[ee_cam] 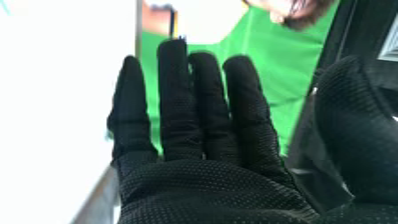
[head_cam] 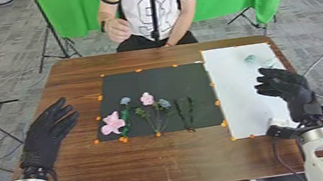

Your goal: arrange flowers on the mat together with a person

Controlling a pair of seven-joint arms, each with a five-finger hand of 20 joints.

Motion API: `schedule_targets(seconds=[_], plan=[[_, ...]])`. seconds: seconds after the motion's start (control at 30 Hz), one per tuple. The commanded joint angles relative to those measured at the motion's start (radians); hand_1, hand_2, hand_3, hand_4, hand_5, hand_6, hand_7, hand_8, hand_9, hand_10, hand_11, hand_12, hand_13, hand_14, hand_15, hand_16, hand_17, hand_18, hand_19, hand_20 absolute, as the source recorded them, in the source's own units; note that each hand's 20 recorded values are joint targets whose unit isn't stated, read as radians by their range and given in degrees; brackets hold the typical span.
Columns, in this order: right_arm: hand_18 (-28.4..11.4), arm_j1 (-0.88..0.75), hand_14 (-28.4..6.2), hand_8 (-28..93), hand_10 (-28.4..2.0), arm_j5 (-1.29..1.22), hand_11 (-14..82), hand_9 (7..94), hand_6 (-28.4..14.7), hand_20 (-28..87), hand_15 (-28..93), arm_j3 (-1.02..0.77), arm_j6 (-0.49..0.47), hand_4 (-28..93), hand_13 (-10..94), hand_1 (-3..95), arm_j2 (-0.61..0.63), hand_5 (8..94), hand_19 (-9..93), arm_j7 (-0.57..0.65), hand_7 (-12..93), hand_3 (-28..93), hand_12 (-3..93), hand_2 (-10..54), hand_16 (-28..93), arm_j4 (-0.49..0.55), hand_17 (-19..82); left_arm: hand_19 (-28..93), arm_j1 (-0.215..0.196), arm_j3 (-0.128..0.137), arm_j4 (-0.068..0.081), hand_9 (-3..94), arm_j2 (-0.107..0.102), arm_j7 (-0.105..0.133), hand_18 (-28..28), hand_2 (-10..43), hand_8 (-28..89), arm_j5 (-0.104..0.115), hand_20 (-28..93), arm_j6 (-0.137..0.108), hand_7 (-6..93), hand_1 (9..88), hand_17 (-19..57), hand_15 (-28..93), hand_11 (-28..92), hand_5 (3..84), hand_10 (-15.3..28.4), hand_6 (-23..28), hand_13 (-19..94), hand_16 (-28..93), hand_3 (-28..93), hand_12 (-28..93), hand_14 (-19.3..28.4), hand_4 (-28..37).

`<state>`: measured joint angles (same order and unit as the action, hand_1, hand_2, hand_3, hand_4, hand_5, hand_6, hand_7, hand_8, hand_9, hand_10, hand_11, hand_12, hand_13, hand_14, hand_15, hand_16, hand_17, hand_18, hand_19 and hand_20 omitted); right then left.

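Where the brown wooden table fills the middle of the head view, its top is smooth w/ fine streaky grain & rounded far corners. Wide rect. black mat lies flat at ctr., matte; tall rect. white mat is just to its R. L hand, black fabric, is over the table L of the black mat: fingers extended w/ a slight bend, thumb apart, nothing held. R hand, same fabric, is by the white mat's R edge; in the wrist view its palm has a dotted mesh texture, fingers straight, thumb spread wide, no grip on anything. On the black mat's near half: two thin dk. green stems side by side toward the R, leafy stems at mid, then a ruffled pink flower near the L edge. Smaller: a rounded lt. pink flower, a blue-gray one & a bluish one on its own green stem. Pale green pcs. sit on the white mat's far part. Tiny orange bits dot both mats' edges.
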<state>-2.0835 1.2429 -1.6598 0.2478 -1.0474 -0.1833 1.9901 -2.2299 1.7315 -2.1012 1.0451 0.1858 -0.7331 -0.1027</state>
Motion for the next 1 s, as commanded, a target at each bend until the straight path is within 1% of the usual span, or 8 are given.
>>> schedule_targets(seconds=[0.03,0.33,0.5,0.6,0.63,0.7,0.9,1.0], plan=[[-19.3,0.224,-9.2,-15,-11.8,0.253,22.9,51.2,-1.8,29,39,0.088,0.189,-26,47,25.3,0.290,49.1,53,0.023,30,86,22.1,-5.4,22,-0.096,19,50,-0.013,0.005,-0.002,32.1,-0.016,-0.013,21.3,-0.7,-9,-0.017,7,-0.013,18.2,26.0,-5.6,35,24,35.6,11.8,4.3,28,-1,72,17,15.1,-26.3],[-17.4,0.555,-6.7,-17,-10.5,0.771,23.1,47.4,0.3,28,37,0.349,0.207,-28,41,26.8,0.520,45.6,51,0.175,34,87,21.9,-6.5,21,-0.246,16,50,-0.016,0.010,-0.001,32.2,-0.033,-0.012,21.2,-0.8,-9,-0.016,7,-0.013,18.3,26.0,-5.6,35,24,35.7,11.7,4.3,28,-1,72,17,15.1,-26.4],[-16.9,0.793,-7.2,-16,-8.1,0.847,16.9,37.6,0.6,27,24,0.555,-0.014,-28,28,25.3,0.558,36.5,47,0.226,31,89,23.3,-6.5,27,-0.342,11,50,-0.025,0.011,-0.004,32.2,-0.028,-0.022,21.2,-0.7,-9,-0.016,7,-0.011,18.4,26.0,-5.6,35,24,35.6,11.8,4.4,28,-1,72,17,15.1,-26.4],[-16.0,0.935,-8.0,-15,-6.5,0.843,13.7,35.5,0.7,26,18,0.720,-0.022,-28,24,25.0,0.569,35.0,44,0.254,30,89,23.4,-6.5,31,-0.429,10,50,-0.021,0.011,0.004,32.2,-0.037,-0.003,21.2,-0.8,-9,0.052,7,0.014,18.3,26.0,-5.6,35,24,35.6,11.8,4.3,28,-1,72,17,15.1,-26.3],[-15.9,0.980,-8.0,-15,-6.2,0.846,13.0,35.1,0.8,25,16,0.779,-0.008,-28,24,25.0,0.571,34.5,44,0.267,30,89,23.3,-6.6,32,-0.459,9,50,-0.018,0.009,0.005,32.2,-0.042,0.003,21.2,-0.8,-9,0.055,7,0.007,18.3,26.0,-5.6,35,24,35.7,11.8,4.4,28,-1,72,17,15.1,-26.3],[-15.9,1.050,-7.9,-16,-6.1,0.836,12.5,34.3,0.8,25,15,0.869,-0.016,-28,23,25.1,0.577,33.9,44,0.295,30,89,23.3,-6.8,33,-0.499,9,50,-0.012,0.009,0.006,32.2,-0.047,-0.001,21.2,-0.7,-9,0.035,7,0.000,18.3,26.0,-5.6,35,24,35.7,11.8,4.4,28,-1,72,17,15.1,-26.3],[-16.4,1.195,-7.8,-16,-7.3,0.853,11.7,32.4,0.4,25,15,1.075,0.020,-28,25,25.0,0.568,32.8,45,0.425,30,89,23.6,-7.4,34,-0.579,9,50,-0.021,0.013,0.002,32.1,-0.054,-0.006,21.2,-0.8,-9,0.032,7,-0.001,18.2,26.0,-5.7,35,24,35.7,11.7,4.4,28,-1,72,17,15.0,-26.3],[-16.5,1.195,-7.2,-16,-8.8,0.846,15.2,33.6,0.0,25,25,1.089,0.033,-28,28,25.3,0.559,33.1,47,0.470,30,90,23.6,-7.7,30,-0.595,10,50,-0.026,0.017,0.001,32.1,-0.050,-0.011,21.3,-0.8,-9,0.033,7,0.000,18.2,26.0,-5.7,35,24,35.7,11.8,4.4,28,-1,72,17,15.1,-26.3]])
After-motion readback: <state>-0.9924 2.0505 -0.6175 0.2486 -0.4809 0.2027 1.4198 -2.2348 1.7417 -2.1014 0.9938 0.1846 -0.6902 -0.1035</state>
